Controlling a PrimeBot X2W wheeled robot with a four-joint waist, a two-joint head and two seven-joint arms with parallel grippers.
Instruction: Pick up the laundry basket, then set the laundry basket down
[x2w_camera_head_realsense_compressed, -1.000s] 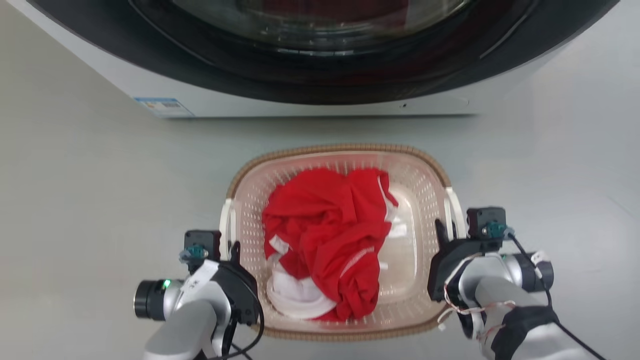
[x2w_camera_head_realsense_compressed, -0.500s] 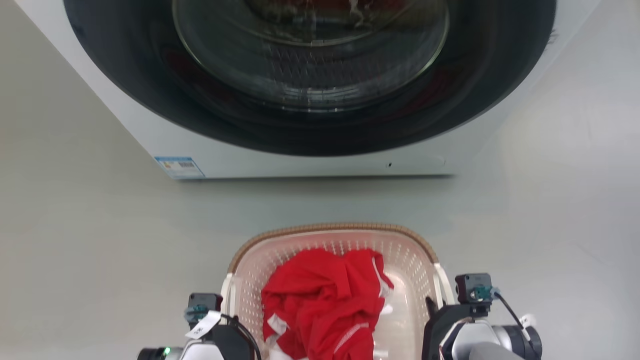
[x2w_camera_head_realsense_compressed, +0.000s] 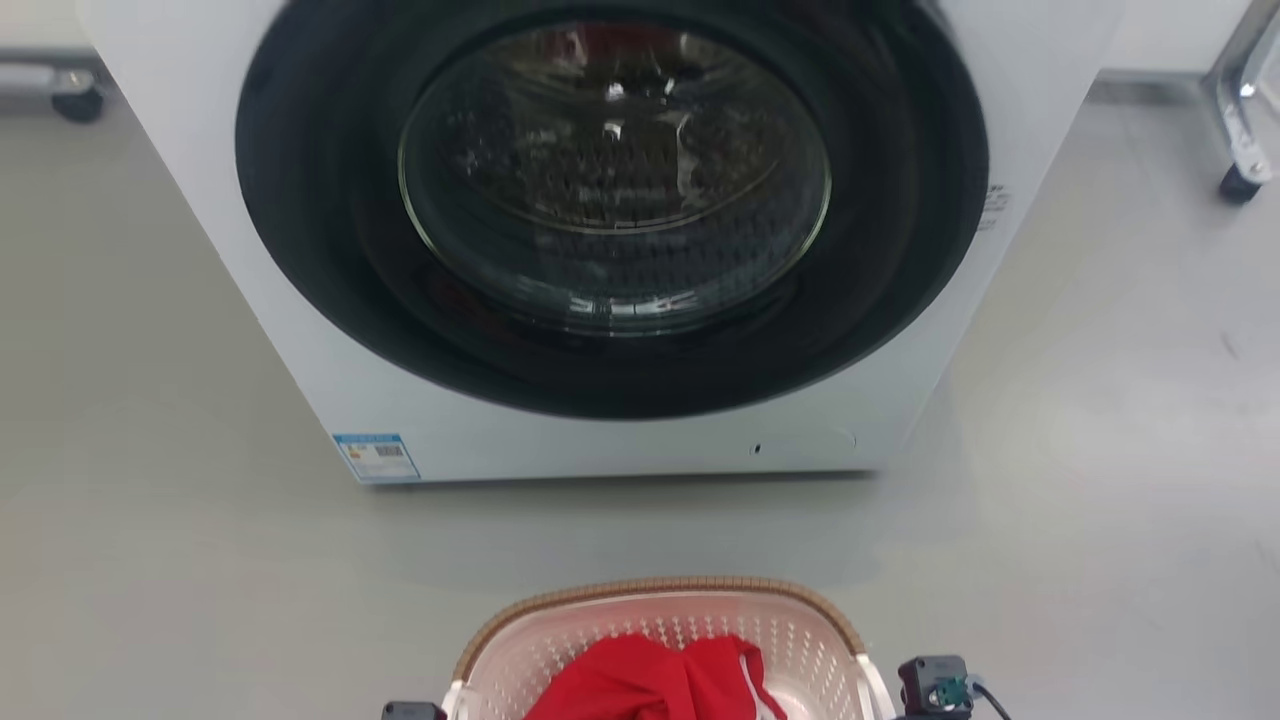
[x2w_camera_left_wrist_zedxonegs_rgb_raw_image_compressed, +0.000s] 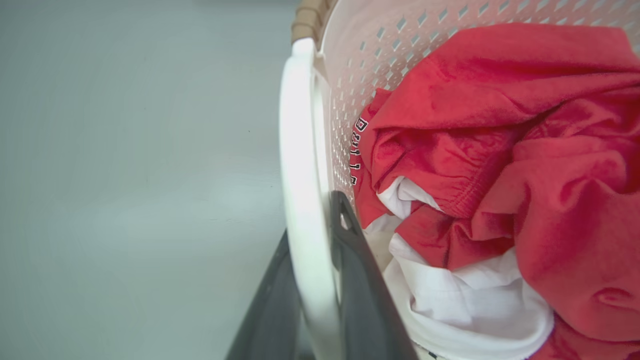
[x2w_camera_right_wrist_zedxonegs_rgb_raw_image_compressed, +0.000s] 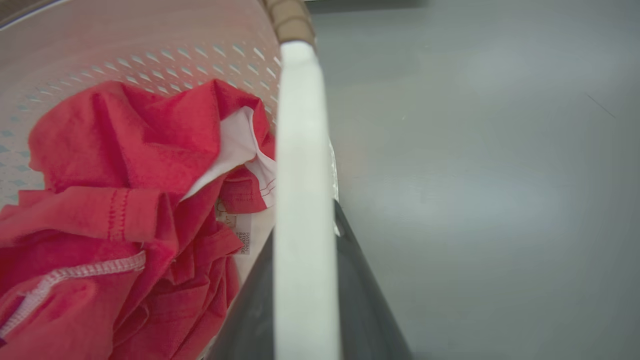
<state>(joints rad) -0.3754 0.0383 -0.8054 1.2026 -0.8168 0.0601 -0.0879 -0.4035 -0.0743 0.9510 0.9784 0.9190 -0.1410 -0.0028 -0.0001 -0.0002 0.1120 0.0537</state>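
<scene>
Gripping is applied at both sides of the laundry basket, located directly in front of the washing machine, in line with its round door. Left gripper: jaws pinch the white left handle, one finger on each face. Right gripper: jaws pinch the right handle likewise. A red garment and white cloth lie inside. Contact between basket and floor cannot be determined.

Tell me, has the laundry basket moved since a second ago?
Yes, probably upward: the head camera rose, and the washing machine shrank far more than the laundry basket, clamped by left claw and right claw.
</scene>
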